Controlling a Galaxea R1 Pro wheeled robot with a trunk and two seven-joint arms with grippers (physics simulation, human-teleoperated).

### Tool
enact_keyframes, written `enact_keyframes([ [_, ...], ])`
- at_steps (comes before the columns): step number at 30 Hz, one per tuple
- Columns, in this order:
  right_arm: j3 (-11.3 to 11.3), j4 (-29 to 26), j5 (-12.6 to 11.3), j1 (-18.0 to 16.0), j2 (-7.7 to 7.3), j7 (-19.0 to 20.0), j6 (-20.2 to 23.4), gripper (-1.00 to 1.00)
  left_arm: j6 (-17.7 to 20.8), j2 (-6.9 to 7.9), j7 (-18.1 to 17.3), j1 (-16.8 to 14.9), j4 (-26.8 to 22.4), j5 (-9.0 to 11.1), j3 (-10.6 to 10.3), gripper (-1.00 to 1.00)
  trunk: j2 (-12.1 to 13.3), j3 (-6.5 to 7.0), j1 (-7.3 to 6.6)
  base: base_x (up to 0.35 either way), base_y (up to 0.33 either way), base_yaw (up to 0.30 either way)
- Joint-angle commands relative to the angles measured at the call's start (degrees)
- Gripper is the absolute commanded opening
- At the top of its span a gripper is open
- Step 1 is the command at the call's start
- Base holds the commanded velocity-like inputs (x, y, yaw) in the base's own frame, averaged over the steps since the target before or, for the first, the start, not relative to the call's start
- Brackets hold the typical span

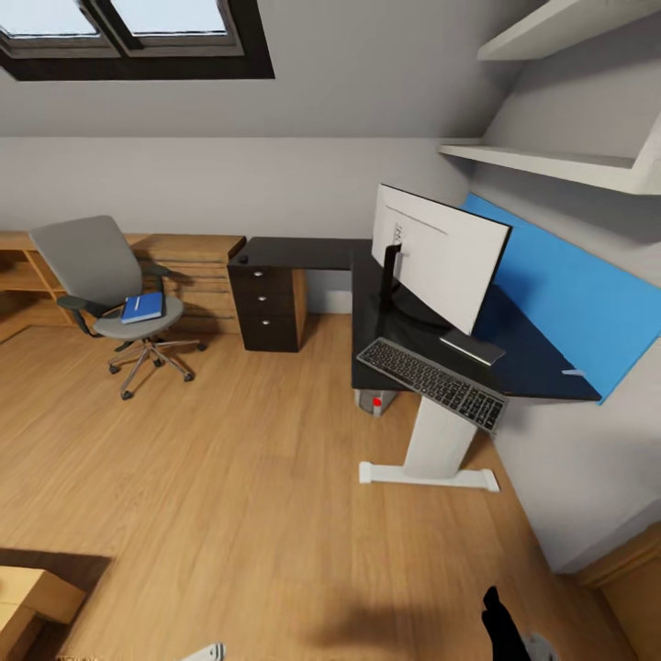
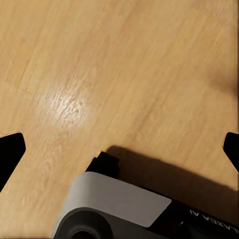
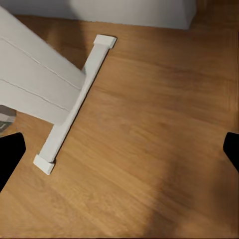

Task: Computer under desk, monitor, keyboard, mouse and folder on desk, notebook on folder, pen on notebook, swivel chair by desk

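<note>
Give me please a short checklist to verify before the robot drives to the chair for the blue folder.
1. Bright blue flat folder lies on grey padded swivel chair: ok.
2. Wide white-backed monitor on glossy black desk: ok.
3. Slim dark-keyed keyboard fully on the desk: not ok, it overhangs the front edge.
4. Left tool open, empty: ok.
5. Right tool open, empty: ok.
6. Mouse location: cannot tell.
</note>
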Motion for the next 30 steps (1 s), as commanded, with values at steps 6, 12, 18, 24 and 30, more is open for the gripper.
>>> enact_keyframes([
  [6,2.2,0.0,9.2,0.0,-0.56,-3.1,5.2,1.0,0.2,0.06,0.5,0.0,-0.1,0.4,-0.5,1.0,0.0,-0.05,-0.02,-0.116,-0.153,0.0],
  [12,4.8,-2.5,21.5,-0.1,-4.92,-3.9,25.5,1.0,0.2,0.06,0.5,0.0,-0.1,0.4,-0.5,1.0,0.0,-0.05,-0.02,-0.036,-0.044,0.0],
  [18,5.2,-6.5,26.5,-0.1,-7.14,-3.9,33.6,1.0,0.2,0.06,0.5,0.0,-0.1,0.4,-0.5,1.0,0.0,-0.05,-0.02,-0.005,-0.006,0.0],
  [24,5.2,-7.7,28.2,-0.1,-8.66,-0.5,35.4,1.0,0.2,0.06,0.5,0.0,-0.1,0.4,-0.5,1.0,0.0,-0.05,-0.02,-0.001,-0.001,0.0],
  [30,5.2,-7.6,28.3,-0.1,-8.72,1.7,35.4,1.0,0.3,0.06,0.5,0.0,-0.1,0.4,-0.5,1.0,0.0,-0.05,-0.02,0.0,0.0,0.0],
])
